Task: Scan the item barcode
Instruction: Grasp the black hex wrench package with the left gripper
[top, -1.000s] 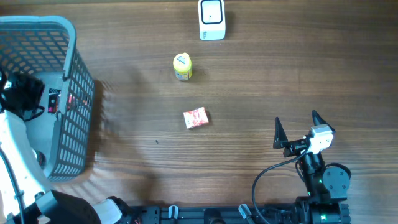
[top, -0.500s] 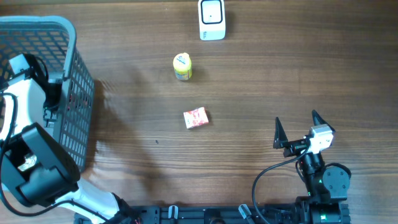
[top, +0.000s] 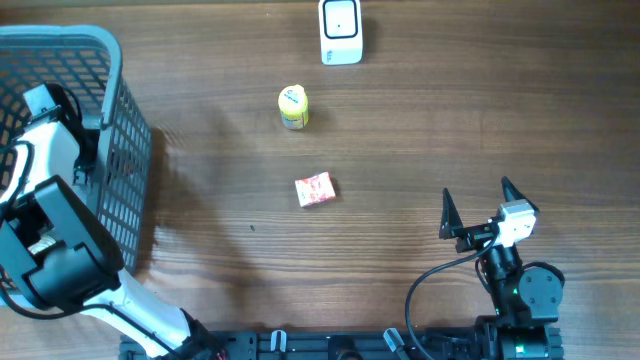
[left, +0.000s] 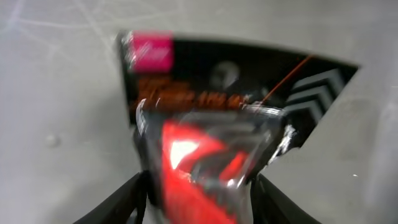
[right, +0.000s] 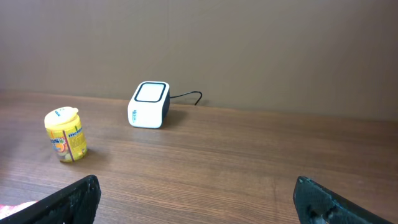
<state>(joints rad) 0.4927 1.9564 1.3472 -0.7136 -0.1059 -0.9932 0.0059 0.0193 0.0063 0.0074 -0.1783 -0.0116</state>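
Note:
The item is a black carded packet (left: 211, 81) with a pink label and a shiny red front, lying on the grey basket floor and filling the left wrist view. My left gripper (left: 200, 190) is closing on its red lower part, with a finger (left: 130, 196) on each side. In the overhead view the left arm (top: 50, 150) bends down into the basket (top: 125, 150) and hides the packet. The white barcode scanner (top: 340, 32) (right: 149, 104) stands at the far edge of the table. My right gripper (top: 476, 195) (right: 199, 208) rests open at the near right, holding nothing.
A yellow bottle (top: 292, 107) (right: 66, 134) stands just in front of the scanner. A small red and white packet (top: 314, 189) lies mid-table. The tall grey mesh basket takes up the far left corner.
The left arm has shifted inside the basket and now arches over it. The packet, seen near the basket wall a second ago, is hidden from overhead. The right arm has not moved.

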